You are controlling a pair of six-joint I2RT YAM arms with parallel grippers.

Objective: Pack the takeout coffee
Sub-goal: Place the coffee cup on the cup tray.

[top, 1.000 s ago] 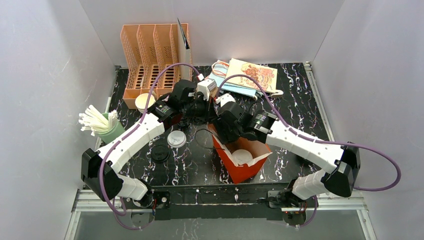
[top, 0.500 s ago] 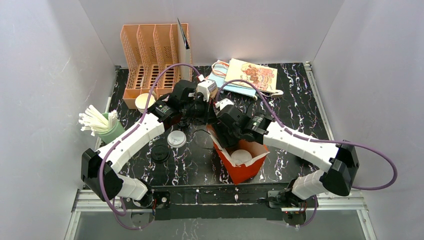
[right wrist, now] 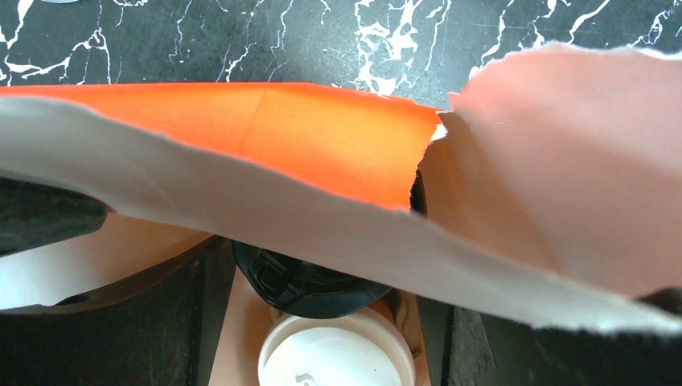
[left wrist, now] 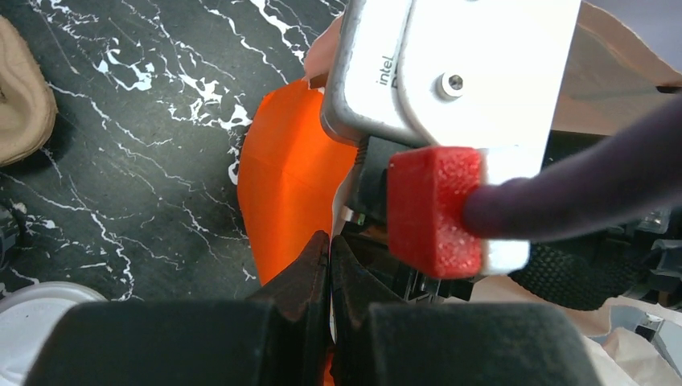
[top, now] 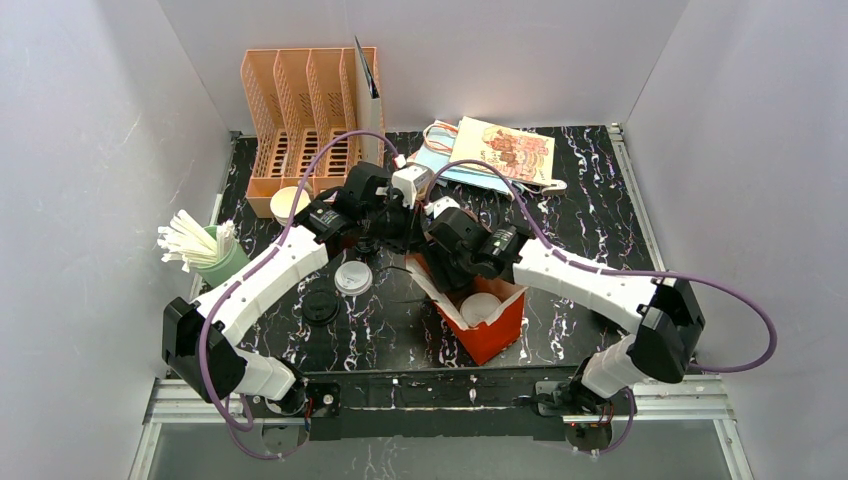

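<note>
Coffee cup [top: 480, 308]: sits upright, white lid on, inside orange bag [top: 492, 338] on tabletop [top: 590, 230]. Left hand [left wrist: 330, 251]: pinches fully closed on bag's rim. Right hand [top: 452, 272]: spreads wide at bag's mouth, just above cup, gripping black-lidded cup.

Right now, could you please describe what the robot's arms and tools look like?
The left arm and right arm have white shells with black joints, each trailed by a looping purple cable. The left tool has black fingers. A white wrist camera marked "intel" carries a red plug.
</note>
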